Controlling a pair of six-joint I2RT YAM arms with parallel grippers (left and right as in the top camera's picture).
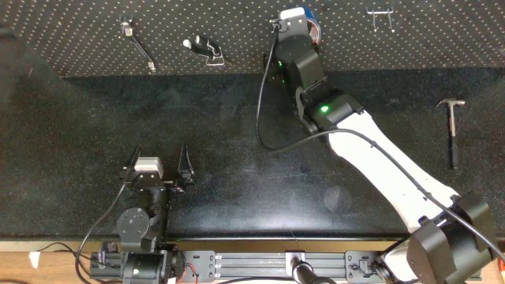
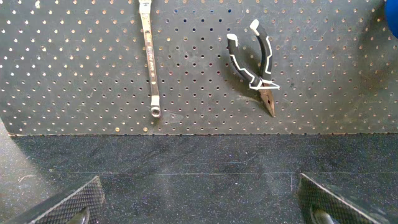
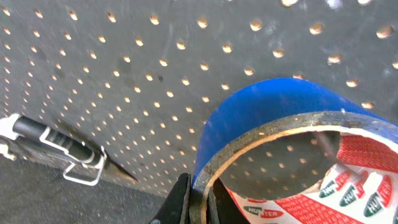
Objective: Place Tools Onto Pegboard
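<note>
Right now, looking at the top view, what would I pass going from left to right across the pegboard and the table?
wrench → pliers → blue tape roll → metal hook → hammer

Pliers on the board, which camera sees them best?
The left wrist view: the pliers hang whole and face-on on the pegboard. The top view shows them small and squashed from above. The right wrist view cuts them off at its edge.

Soft light is cast from above. Dull sheen is noted on the mat [image 1: 237, 170]; the pegboard [image 2: 74, 74] is evenly lit.
</note>
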